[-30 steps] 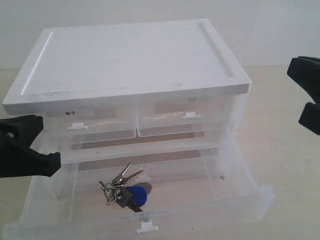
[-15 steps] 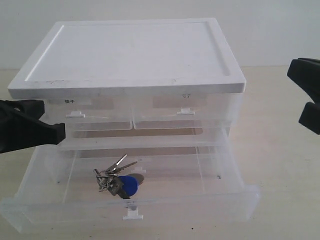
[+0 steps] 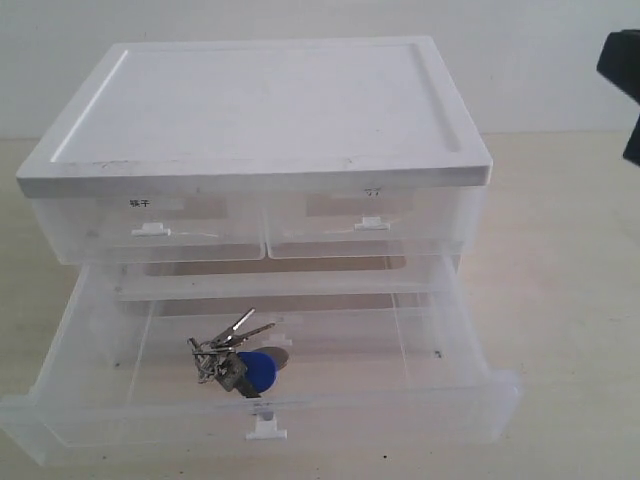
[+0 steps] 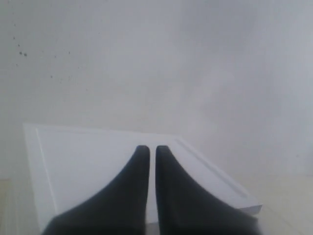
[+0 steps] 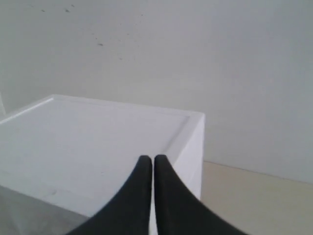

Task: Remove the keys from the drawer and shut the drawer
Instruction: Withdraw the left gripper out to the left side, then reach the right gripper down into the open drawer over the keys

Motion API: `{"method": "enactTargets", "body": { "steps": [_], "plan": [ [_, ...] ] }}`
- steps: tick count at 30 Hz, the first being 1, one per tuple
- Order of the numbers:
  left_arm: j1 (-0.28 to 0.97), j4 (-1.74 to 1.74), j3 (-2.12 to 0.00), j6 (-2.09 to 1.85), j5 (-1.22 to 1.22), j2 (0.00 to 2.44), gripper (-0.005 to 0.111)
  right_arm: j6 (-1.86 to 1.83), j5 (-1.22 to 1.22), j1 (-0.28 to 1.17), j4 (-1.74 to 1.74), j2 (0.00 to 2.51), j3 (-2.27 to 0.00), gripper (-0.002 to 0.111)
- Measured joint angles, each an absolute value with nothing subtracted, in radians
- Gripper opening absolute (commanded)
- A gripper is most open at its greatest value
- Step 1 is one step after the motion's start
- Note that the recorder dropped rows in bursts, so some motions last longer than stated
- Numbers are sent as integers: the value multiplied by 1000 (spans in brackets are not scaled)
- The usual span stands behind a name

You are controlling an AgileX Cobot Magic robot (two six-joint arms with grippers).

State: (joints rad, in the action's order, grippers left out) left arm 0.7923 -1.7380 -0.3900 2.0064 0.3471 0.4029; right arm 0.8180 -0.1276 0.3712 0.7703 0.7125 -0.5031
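The keys [image 3: 228,350], silvery-grey on a ring with a round blue fob [image 3: 258,371], lie inside the wide clear bottom drawer [image 3: 480,400], which is pulled out of the white-topped cabinet [image 3: 270,100]. My left gripper [image 4: 148,149] is out of the exterior view. Its wrist view shows the fingers close together with nothing between them, above the cabinet's white top [image 4: 88,166]. Only a black part of my right gripper [image 3: 625,90] shows, at the upper right edge. In its wrist view the right gripper [image 5: 152,159] is shut and empty, beside the cabinet top [image 5: 88,142].
Two small clear upper drawers [image 3: 200,235] with white handles are shut. The bottom drawer's white handle [image 3: 265,430] sits at its front wall. The beige table [image 3: 570,300] stretches to the right of the cabinet. A pale wall stands behind.
The left gripper has drawn back off the left side of the exterior view. The right gripper has moved up and right, nearly out of frame. Cabinet and drawer have stopped shifting.
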Motion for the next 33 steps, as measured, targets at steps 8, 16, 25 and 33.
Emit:
{"method": "enactTargets", "body": {
  "steps": [8, 16, 25, 33],
  "plan": [
    [792, -1738, -306, 2005, 339, 197, 4, 663, 487, 488, 728, 743, -749, 0],
    [792, -1738, -295, 2005, 327, 155, 4, -222, 808, 577, -134, 906, -976, 0],
    [792, -1738, -254, 2005, 307, 155, 4, -577, 944, 579, -502, 1121, -994, 41],
    [792, -1738, -236, 2005, 290, 155, 4, -683, 764, 708, -512, 1276, -994, 42]
  ]
}}
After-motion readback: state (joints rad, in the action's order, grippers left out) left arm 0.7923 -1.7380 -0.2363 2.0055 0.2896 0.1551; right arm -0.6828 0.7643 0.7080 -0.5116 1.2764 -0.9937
